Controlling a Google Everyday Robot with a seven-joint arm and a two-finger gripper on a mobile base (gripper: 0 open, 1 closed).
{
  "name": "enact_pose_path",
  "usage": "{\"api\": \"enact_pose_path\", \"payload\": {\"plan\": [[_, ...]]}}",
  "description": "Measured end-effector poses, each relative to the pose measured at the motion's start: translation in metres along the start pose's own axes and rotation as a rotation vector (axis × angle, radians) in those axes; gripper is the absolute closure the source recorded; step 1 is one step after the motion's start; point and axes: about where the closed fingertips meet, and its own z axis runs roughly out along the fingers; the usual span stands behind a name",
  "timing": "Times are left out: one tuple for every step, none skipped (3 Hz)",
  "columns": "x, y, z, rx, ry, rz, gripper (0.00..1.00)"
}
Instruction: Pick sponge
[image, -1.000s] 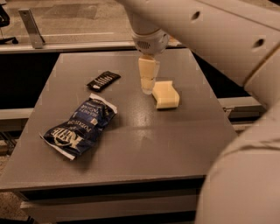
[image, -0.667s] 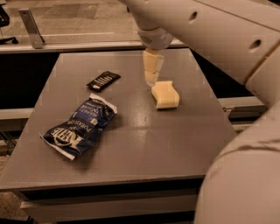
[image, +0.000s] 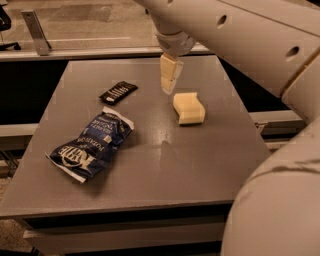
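The sponge (image: 189, 107) is a pale yellow foam block with a curved notch. It lies flat on the grey table (image: 165, 165), right of centre toward the back. My gripper (image: 168, 89) hangs from the cream arm that comes in from the upper right. It points down just behind and left of the sponge, well above the tabletop. It is not touching the sponge and holds nothing.
A blue crinkled snack bag (image: 92, 144) lies at the table's left front. A small black packet (image: 118, 92) lies behind it, left of the gripper. The arm's large cream body (image: 280, 200) fills the right foreground. A rail (image: 75, 52) runs behind the table.
The gripper has lifted slightly and drifted toward the table's back, staying just left of the sponge. The sponge, bag and packet have not moved.
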Motion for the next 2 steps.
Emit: {"api": "enact_pose_path", "payload": {"plan": [[0.001,-0.003,0.014,0.039,0.054,0.033,0.0],[0.005,-0.011,0.03,0.086,0.125,0.114,0.0]]}}
